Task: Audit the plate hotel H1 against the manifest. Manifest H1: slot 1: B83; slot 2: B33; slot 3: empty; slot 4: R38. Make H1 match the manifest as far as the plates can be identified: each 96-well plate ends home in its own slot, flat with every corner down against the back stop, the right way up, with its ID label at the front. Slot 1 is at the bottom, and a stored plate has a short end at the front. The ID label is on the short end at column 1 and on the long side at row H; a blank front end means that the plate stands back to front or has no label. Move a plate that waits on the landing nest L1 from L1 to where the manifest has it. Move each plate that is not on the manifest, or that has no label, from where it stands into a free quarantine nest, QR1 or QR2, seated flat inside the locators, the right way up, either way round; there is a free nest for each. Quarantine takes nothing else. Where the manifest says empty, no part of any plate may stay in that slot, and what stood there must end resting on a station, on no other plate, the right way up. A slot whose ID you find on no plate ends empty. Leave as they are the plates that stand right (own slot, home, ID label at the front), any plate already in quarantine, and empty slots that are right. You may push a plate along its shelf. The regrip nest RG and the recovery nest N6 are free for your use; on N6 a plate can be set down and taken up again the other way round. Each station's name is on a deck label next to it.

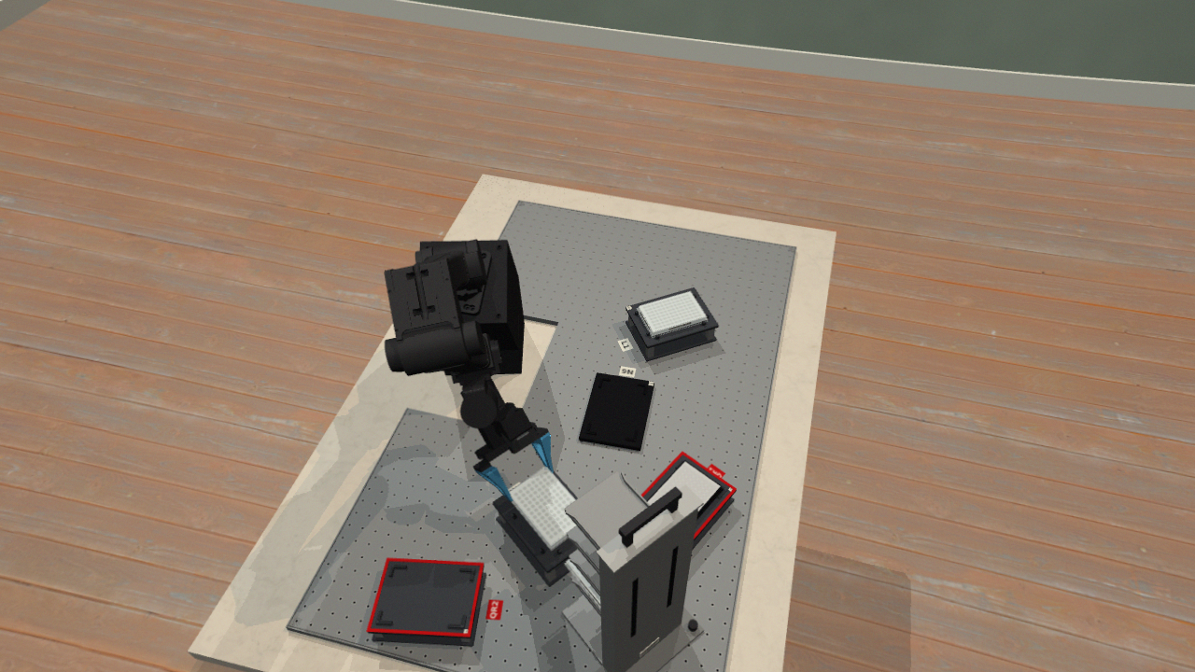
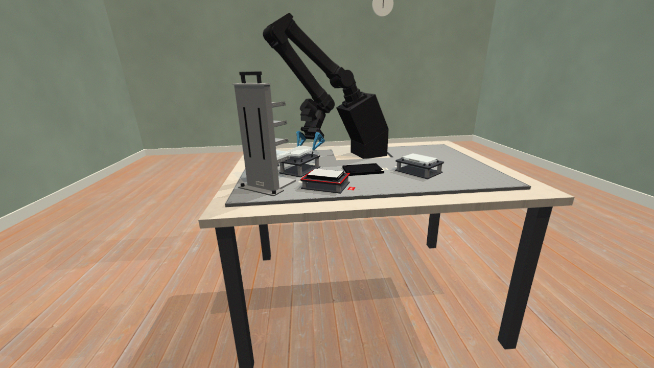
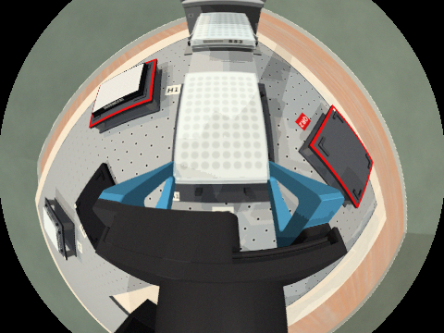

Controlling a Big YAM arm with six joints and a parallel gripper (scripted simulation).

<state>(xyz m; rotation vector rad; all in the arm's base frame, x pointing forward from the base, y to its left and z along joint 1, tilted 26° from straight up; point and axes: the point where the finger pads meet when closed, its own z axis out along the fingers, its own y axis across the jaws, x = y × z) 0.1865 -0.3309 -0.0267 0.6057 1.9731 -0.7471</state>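
Observation:
My gripper [image 1: 528,484] [image 2: 306,147] [image 3: 221,166] is shut on a white 96-well plate [image 1: 547,511] [image 2: 299,152] [image 3: 219,125], gripping its long sides near one short end. The plate is level, wells up, at or just above the dark raised nest RG [image 1: 526,544] [image 3: 222,192]; contact is unclear. Hotel H1 [image 1: 639,584] [image 2: 260,137] stands beyond. A plate [image 3: 223,29] low in it shows a front label that seems to read B83. Another plate [image 1: 670,313] [image 2: 419,158] lies on L1. A white-topped plate [image 1: 697,484] [image 2: 325,174] [image 3: 119,88] sits on red-rimmed QR1. The held plate's label is not visible.
Red-rimmed nest QR2 [image 1: 428,597] [image 3: 344,153] is empty. The low black nest N6 [image 1: 618,411] [image 2: 363,168] is empty, between L1 and QR1. H1's projecting shelves [image 2: 279,122] are close beyond the held plate.

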